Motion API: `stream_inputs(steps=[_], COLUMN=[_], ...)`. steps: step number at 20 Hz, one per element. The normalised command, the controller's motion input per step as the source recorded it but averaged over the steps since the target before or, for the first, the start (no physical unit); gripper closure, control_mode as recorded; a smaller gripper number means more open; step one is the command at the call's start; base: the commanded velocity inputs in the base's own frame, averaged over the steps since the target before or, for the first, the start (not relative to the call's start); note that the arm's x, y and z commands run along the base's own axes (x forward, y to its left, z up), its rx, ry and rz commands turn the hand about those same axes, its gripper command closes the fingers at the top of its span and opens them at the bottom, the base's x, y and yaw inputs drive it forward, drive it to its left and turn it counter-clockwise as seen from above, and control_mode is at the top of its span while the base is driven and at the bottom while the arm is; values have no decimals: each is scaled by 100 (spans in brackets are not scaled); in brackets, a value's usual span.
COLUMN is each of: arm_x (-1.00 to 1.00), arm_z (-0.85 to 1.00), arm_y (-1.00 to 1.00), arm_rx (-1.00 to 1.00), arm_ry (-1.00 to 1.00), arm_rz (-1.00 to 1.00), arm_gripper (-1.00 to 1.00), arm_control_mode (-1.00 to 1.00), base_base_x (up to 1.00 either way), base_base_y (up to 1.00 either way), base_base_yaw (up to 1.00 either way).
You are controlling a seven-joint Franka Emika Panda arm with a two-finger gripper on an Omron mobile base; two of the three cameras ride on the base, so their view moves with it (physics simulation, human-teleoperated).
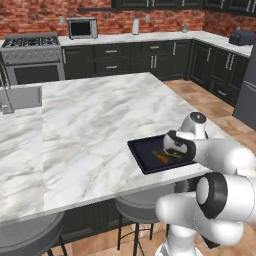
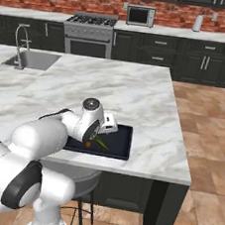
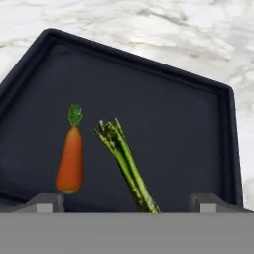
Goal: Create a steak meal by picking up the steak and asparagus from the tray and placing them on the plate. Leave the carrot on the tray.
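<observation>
— Marble surface (image 1: 95,125), island position. End effector (image 3: 126,201) status?
— Spread wide, holding nothing, poised over the tray (image 3: 168,114).
— Contents?
— Asparagus (image 3: 126,163) lies between the fingertips; carrot (image 3: 70,161) just beside it, apart.

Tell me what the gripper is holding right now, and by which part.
Nothing is held. The gripper stands open above the tray, with the asparagus lying between its fingertips, untouched, and the carrot beside it.

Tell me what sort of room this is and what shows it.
A home kitchen, rendered: a stove and microwave against a brick wall, a sink set in a marble island.
</observation>
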Motion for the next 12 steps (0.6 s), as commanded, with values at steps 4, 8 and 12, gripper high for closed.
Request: stream_inputs(steps=[4,8,12], arm_x=[0,2,12], arm_z=[-17,-32,-36], arm_y=[-21,-1,0], arm_rx=[0,0,0], arm_ry=[11,6,8], arm_rz=[2,2,2], arm_gripper=[-100,-100,-100], arm_control_mode=[-100,-100,-100], base_base_x=[0,0,0], base_base_y=[0,0,0], base_base_yaw=[0,0,0])
